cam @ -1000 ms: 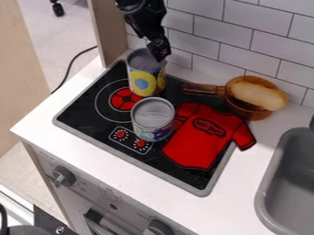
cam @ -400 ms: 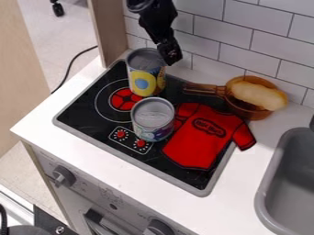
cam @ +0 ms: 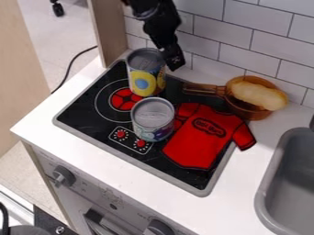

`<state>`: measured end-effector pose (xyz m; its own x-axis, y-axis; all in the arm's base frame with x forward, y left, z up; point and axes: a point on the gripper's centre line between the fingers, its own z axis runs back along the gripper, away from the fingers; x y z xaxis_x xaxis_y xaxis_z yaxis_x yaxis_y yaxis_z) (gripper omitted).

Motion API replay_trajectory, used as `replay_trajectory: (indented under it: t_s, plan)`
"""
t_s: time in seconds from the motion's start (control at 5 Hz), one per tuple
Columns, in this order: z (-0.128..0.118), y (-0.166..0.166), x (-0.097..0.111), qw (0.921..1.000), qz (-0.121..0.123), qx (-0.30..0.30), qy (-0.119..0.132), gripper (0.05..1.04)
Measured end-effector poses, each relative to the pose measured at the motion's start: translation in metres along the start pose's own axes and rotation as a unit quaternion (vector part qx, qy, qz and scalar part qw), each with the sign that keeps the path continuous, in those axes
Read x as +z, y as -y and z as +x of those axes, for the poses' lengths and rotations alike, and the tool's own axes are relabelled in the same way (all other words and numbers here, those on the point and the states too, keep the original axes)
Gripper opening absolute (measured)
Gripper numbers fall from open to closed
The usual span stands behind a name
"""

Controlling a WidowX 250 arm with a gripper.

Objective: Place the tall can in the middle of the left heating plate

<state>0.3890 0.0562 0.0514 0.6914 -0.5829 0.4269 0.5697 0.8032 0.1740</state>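
The tall can (cam: 142,81) stands upright behind the short can (cam: 153,120), off the middle of the left plate (cam: 122,99). The pincer (cam: 174,59) hangs near the tall can's top; whether wide or narrow, I cannot tell.

And there's the tall can (cam: 146,75), yellow with a blue spot under a grey lid! Red wedges pattern the black left heating plate (cam: 120,102), circled in white; red the shirt (cam: 202,137), black its trim, orange-brown the pan (cam: 248,110).

the tall can (cam: 145,75) stands behind another can (cam: 153,120), left of the pan (cam: 244,109).
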Motion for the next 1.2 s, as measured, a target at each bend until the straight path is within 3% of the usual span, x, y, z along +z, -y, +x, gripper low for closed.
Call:
replay_trajectory:
  t_s: [0.2, 0.4, 0.6, 1.0, 1.2]
  plan:
    - [0.002, 0.002, -0.009, 0.9999, -0.014, -0.004, 0.009, 1.001]
    - [-0.001, 0.0, -0.007, 0.9997, -0.024, 0.008, -0.001, 1.001]
    - [-0.008, -0.004, -0.006, 0.9996, -0.02, 0.02, -0.009, 1.0]
    - [-0.031, -0.01, -0.006, 0.9971, -0.007, 0.058, -0.049, 1.0]
    - [-0.041, -0.012, 0.004, 0.9911, 0.02, 0.119, -0.057, 1.0]
